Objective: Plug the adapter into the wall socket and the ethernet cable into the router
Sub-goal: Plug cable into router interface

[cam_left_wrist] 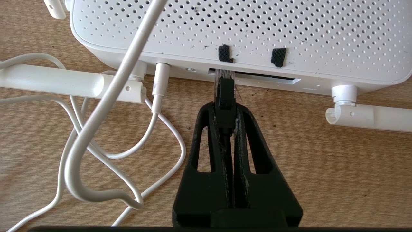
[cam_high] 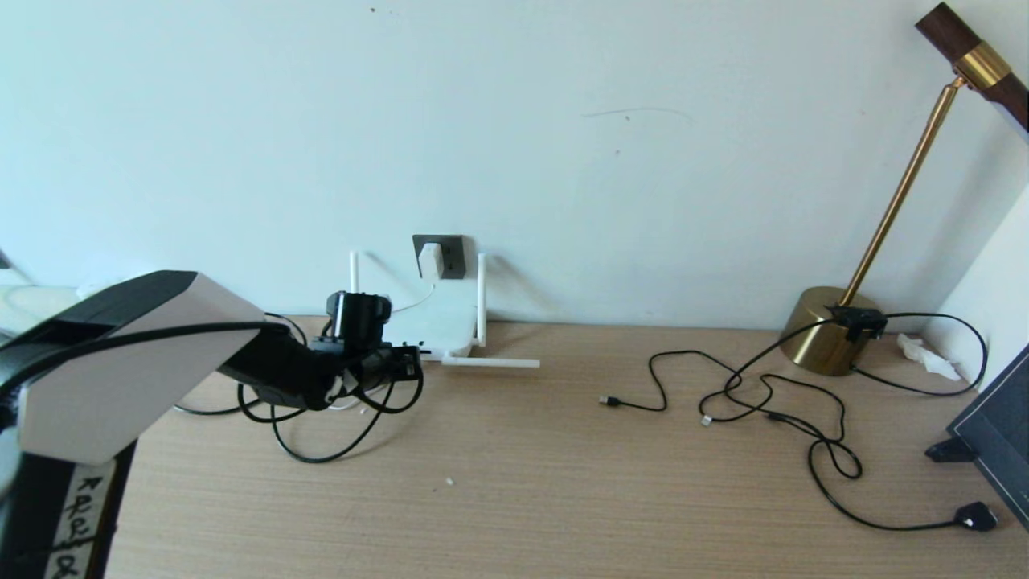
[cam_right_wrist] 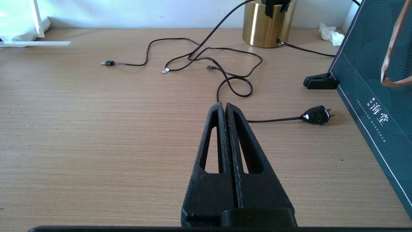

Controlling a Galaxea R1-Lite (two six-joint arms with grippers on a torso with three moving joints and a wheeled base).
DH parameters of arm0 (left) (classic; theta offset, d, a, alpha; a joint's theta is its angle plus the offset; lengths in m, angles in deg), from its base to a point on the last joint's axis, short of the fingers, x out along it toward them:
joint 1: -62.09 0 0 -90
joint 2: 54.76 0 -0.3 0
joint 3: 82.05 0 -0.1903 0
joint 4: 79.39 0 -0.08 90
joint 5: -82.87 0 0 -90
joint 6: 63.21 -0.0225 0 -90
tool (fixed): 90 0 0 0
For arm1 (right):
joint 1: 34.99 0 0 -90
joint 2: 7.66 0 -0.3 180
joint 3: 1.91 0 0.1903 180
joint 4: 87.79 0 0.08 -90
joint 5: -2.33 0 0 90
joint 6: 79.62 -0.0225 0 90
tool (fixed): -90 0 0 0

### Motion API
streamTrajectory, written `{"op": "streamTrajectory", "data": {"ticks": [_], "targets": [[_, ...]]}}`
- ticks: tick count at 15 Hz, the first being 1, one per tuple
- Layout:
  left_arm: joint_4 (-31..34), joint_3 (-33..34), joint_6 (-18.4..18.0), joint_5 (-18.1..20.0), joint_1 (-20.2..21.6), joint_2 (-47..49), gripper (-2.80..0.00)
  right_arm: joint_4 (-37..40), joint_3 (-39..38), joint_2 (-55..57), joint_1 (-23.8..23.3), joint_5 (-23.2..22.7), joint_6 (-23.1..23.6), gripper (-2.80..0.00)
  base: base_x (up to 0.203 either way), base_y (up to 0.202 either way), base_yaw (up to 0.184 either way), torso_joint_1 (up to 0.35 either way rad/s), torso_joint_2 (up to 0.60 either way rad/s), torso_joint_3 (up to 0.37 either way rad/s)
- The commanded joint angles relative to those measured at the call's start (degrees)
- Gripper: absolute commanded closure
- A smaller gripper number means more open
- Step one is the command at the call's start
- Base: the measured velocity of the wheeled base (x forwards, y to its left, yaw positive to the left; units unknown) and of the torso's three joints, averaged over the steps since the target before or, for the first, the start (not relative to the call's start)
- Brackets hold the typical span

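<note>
Your left gripper (cam_left_wrist: 225, 106), jaws clamped on the thick black ethernet cable's plug (cam_left_wrist: 224, 96), holds its long axis square to the flat white perforated router (cam_left_wrist: 244, 32), clear tip at the port slot straight ahead; right gripper (cam_right_wrist: 224, 108) pinched empty, well apart.

Bare wooden surface (cam_high: 514, 482): open passage across the middle and near edge; white looped cords (cam_left_wrist: 96, 154) crowd the flat white router's (cam_high: 438, 326) port edge; thin black cables (cam_high: 772, 410) sprawl right of centre; brass lamp base (cam_high: 828, 330) and dark teal board (cam_right_wrist: 370, 96) block the right side.
</note>
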Motion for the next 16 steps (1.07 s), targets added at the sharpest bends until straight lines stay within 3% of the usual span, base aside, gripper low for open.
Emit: {"op": "streamTrajectory", "data": {"ticks": [1,16], "targets": [[-0.2,-0.2,0.1,-0.1,0.0,0.3,0.00,0.0,0.0,0.0,0.0,0.0,0.0,0.00,0.000,0.000,0.000,0.000,0.00,0.000],[-0.2,-0.6,0.1,-0.1,0.0,1.1,0.00,0.0,0.0,0.0,0.0,0.0,0.0,0.00,0.000,0.000,0.000,0.000,0.00,0.000]]}}
